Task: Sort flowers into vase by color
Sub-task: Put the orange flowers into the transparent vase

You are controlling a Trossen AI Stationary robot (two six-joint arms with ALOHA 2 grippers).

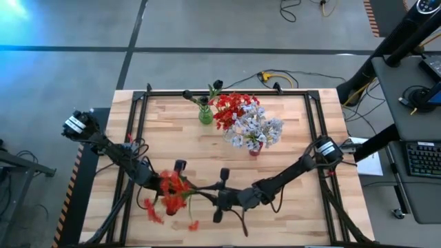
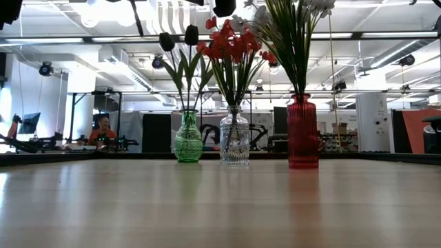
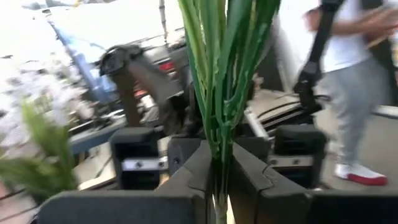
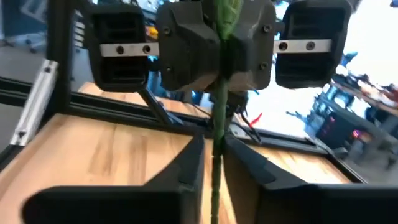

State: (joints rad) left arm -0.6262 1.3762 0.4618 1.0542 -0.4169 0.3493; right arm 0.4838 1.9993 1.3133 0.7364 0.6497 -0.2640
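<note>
A red flower spray [image 1: 172,189] is held over the table's near middle between my two grippers, which face each other. My left gripper [image 3: 217,177], reaching in from the left, is shut on its green stem. My right gripper [image 4: 214,165], reaching in from the right, has its fingers close on either side of the same stem. At the far middle stand a green vase [image 2: 188,141] with dark buds, a clear vase [image 2: 234,143] with red flowers, and a red vase [image 2: 303,134] with pale flowers. In the high view the blossoms partly hide my left gripper [image 1: 182,187]. My left gripper pinches the stem and its long leaves [image 3: 219,155] between its two fingers, level, from the table's left. The fingers lie across the stem, which stands roughly upright with leaves rising above them. My right gripper has the bare stem [image 4: 214,155] between its two fingertips, level, from the table's right, across the stem. The stem runs straight on through my left gripper's fingers [image 4: 217,59] beyond.
A few red blossoms of the held spray hang over the wood near the front left. A black frame rail [image 1: 138,124] runs round the table. A person stands beyond the table [image 3: 354,81], and another sits far behind [image 2: 103,131].
</note>
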